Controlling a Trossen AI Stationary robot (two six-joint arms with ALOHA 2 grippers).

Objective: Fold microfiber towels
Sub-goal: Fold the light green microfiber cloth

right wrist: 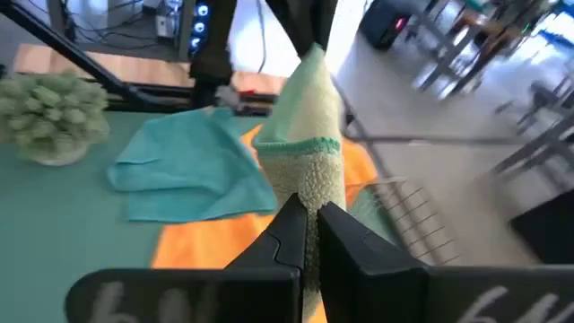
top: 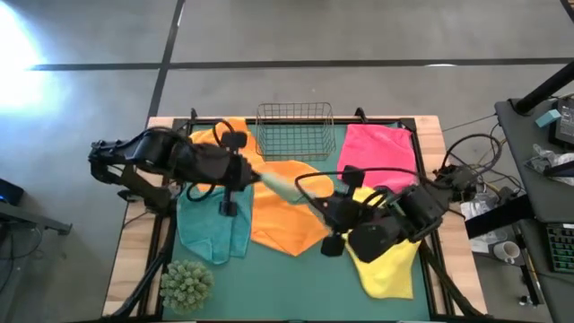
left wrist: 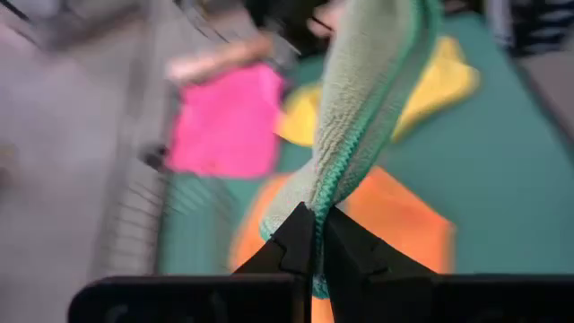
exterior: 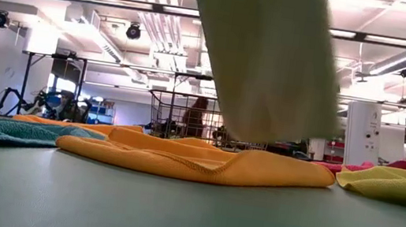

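The pale olive-green towel hangs in the air over the table's middle, strung between my two grippers. My left gripper is shut on its left end and my right gripper on its right end. In the low view the towel droops to just above an orange towel, which lies flat on the mat. A second orange towel, a pink one, a yellow one and a teal one lie around it. My left gripper pinches the olive towel's green-stitched edge between its two fingers, at the towel's left end. The fingers slant down from the table's left. The cloth runs bunched from them toward the other gripper, clear of the table. My right gripper pinches the towel's opposite end, close to its stitched hem, between its two fingers. The fingers slant down from the table's right. The cloth, gathered in several layers, stretches away toward the left gripper, lifted clear.
A wire basket stands at the table's far edge in the middle. A green spiky plant ball sits at the near left corner. Bare green mat shows along the near edge between the teal and yellow towels.
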